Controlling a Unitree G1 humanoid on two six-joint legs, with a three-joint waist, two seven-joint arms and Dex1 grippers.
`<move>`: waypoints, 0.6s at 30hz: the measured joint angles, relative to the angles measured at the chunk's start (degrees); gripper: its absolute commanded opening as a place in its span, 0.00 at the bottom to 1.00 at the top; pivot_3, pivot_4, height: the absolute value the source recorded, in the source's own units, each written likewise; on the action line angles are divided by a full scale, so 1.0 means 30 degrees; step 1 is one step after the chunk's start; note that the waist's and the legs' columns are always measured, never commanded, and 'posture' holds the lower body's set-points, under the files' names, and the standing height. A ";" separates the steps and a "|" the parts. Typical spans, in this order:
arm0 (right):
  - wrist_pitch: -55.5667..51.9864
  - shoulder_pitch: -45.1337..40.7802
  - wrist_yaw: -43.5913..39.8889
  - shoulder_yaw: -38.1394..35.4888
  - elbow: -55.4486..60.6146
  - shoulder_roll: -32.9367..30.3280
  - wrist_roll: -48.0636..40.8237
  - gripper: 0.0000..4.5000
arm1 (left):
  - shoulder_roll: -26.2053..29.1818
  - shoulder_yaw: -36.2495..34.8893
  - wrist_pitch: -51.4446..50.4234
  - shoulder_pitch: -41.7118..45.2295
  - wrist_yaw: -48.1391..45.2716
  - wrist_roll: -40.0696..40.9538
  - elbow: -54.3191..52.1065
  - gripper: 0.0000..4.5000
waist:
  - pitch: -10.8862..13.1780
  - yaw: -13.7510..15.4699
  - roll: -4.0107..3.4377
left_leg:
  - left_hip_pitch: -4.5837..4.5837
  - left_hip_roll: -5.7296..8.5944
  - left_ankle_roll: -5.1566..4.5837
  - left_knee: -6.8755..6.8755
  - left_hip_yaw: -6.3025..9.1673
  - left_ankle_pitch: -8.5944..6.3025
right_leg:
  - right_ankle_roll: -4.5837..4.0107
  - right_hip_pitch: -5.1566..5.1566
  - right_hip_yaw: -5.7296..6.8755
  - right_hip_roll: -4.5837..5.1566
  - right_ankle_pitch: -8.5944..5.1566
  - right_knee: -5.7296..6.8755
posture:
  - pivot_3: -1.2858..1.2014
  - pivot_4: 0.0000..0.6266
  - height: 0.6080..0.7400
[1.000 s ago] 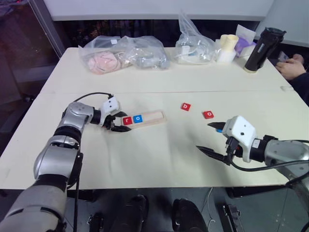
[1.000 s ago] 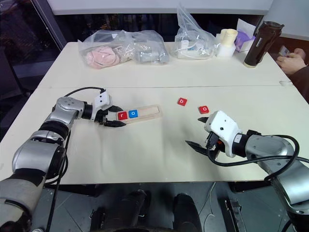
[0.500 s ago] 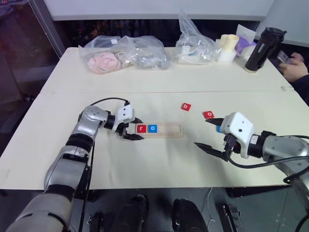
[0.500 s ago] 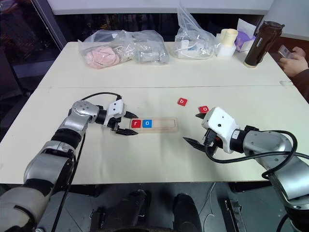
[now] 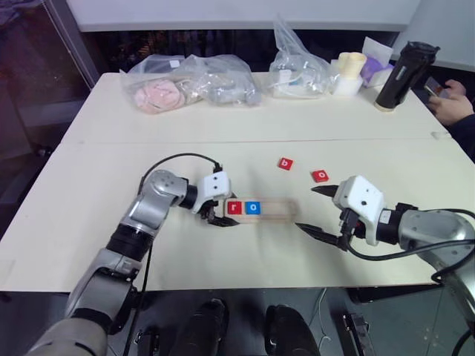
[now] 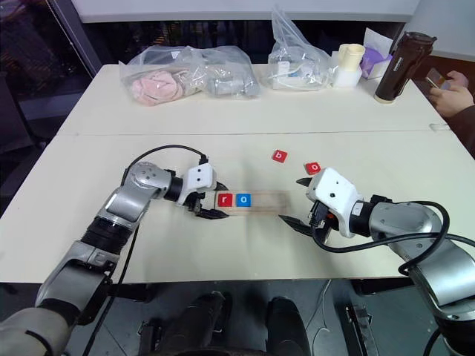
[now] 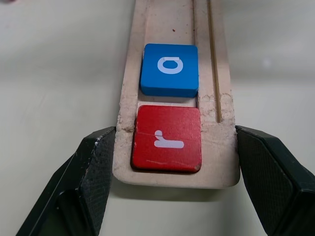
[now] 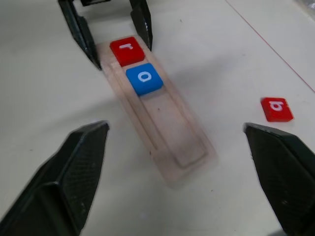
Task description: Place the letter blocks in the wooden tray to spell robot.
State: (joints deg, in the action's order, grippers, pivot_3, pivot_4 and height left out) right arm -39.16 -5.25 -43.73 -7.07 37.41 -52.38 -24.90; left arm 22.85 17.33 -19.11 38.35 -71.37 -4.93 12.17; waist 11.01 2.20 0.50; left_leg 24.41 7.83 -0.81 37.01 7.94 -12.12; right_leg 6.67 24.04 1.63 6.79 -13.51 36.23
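- Since a second ago, the wooden tray (image 5: 261, 209) has slid across the table (image 5: 223, 122) toward the robot's right, carried along by the left gripper (image 5: 220, 216), and it has turned from a slight tilt to lie nearly level across the head view.
- Its long axis now runs from 9 o'clock to 3 o'clock in the head view, with the filled end at 9 o'clock and the bare end pointing at 3 o'clock toward the right gripper (image 5: 318, 211).
- Left gripper fingers (image 7: 93, 167) are clamped on the tray's filled end, one on each long side, seen plainly in the left wrist view.
- Two letter blocks lie in the tray: a red one marked "r" (image 7: 167, 138) at the held end, and a blue one marked "o" (image 7: 170, 70) just beside it; the rest of the tray's slot is bare wood.
- Right gripper hangs just off the tray's bare end with its fingers (image 8: 78, 167) spread wide and nothing between them.
- Two more red blocks lie loose on the table at about 1 o'clock from the tray: one marked "b" (image 5: 286, 164) and, near it, one marked "o" (image 5: 320, 176).
- At the table's far edge stand clear plastic bags (image 5: 194, 81) and a dark bottle (image 5: 404, 76); no writing on them can be read.
- A person's hand (image 5: 451, 108) rests at the far right corner.
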 measured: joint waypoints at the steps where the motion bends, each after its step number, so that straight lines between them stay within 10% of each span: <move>1: 0.0000 0.0004 0.0001 0.0002 0.0000 0.0000 -0.0001 1.00 | -0.0041 0.0072 -0.0579 -0.0131 0.0209 0.0033 -0.0528 0.71 | 0.0000 -0.0015 -0.0001 | 0.0000 -0.0007 0.0000 -0.0003 0.0001 0.0000 | -0.0001 0.0005 0.0001 0.0000 0.0000 0.0000 | 0.52 0.24 1.00; 18: 0.0004 -0.0189 -0.0133 0.0091 -0.0178 -0.0001 0.0079 1.00 | 0.0604 0.1673 -0.3146 -0.1266 0.1143 0.0971 -0.3596 0.71 | 0.0001 0.0020 -0.0002 | 0.0000 -0.0025 0.0004 -0.0007 -0.0002 -0.0002 | -0.0013 0.0005 -0.0008 0.0004 0.0003 -0.0006 | 0.52 0.24 1.00</move>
State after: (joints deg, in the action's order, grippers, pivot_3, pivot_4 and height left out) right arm -39.15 -5.81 -44.13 -6.79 36.88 -52.38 -24.66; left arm 24.66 22.35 -28.55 34.55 -67.94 -2.02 1.38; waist 11.01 2.26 0.49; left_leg 24.41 7.75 -0.79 36.99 7.94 -12.12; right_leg 6.63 24.06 1.61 6.80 -13.51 36.21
